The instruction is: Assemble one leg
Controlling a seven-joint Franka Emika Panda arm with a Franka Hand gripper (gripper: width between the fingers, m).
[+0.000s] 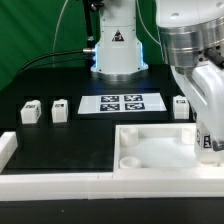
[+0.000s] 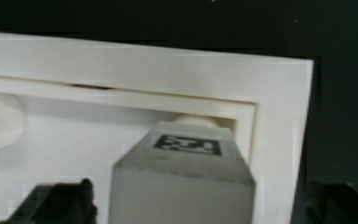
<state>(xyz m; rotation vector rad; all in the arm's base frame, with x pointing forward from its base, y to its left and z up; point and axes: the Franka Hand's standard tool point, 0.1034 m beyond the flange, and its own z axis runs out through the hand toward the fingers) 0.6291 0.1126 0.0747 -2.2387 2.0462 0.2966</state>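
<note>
One leg [image 2: 185, 170], a white post with a black-and-white tag, stands between my fingers with its far end at the corner hole of the large white tray-like piece [image 2: 87, 65]. My gripper [image 2: 194, 205] straddles it; the dark fingers [image 2: 60, 202] stand on either side with narrow gaps showing, so the jaws look open. In the exterior view the gripper [image 1: 209, 140] hangs over the right side of the tray-like piece [image 1: 140, 170]. Three more legs lie on the table: two at the exterior view's left [image 1: 30, 111] [image 1: 60, 109] and one at its right [image 1: 181, 105].
The marker board [image 1: 121, 102] lies flat behind the tray-like piece. The robot base [image 1: 116, 50] stands at the back. A white block [image 1: 6, 148] sits at the exterior view's left edge. The table is black.
</note>
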